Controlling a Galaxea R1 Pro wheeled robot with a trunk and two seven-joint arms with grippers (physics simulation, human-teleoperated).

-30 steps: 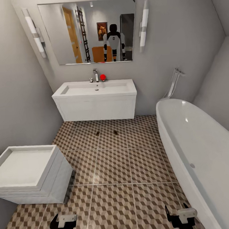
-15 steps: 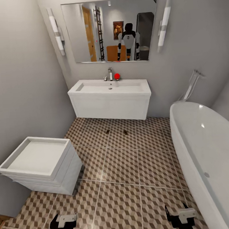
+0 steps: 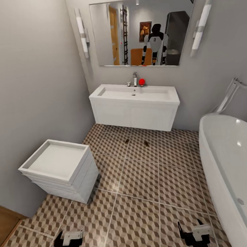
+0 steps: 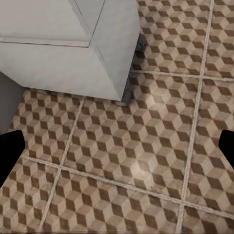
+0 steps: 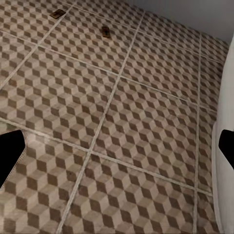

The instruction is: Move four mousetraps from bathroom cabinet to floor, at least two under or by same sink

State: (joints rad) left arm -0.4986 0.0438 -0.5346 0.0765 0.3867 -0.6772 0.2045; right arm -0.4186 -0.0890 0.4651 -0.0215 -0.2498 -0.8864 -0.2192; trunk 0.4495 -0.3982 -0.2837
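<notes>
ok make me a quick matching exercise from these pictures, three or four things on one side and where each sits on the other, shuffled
Things:
1. two mousetraps
2. drawer unit
3. bathtub
4. red ball

Places:
A. against the wall on the robot's left
B. on the sink rim by the tap
C. on the floor tiles just in front of the sink
D. along the robot's right side

Pairs: 1-C, 2-A, 3-D, 4-B

Head camera looks down from high over the bathroom floor [image 3: 141,181]; both wrist cameras view it close.
</notes>
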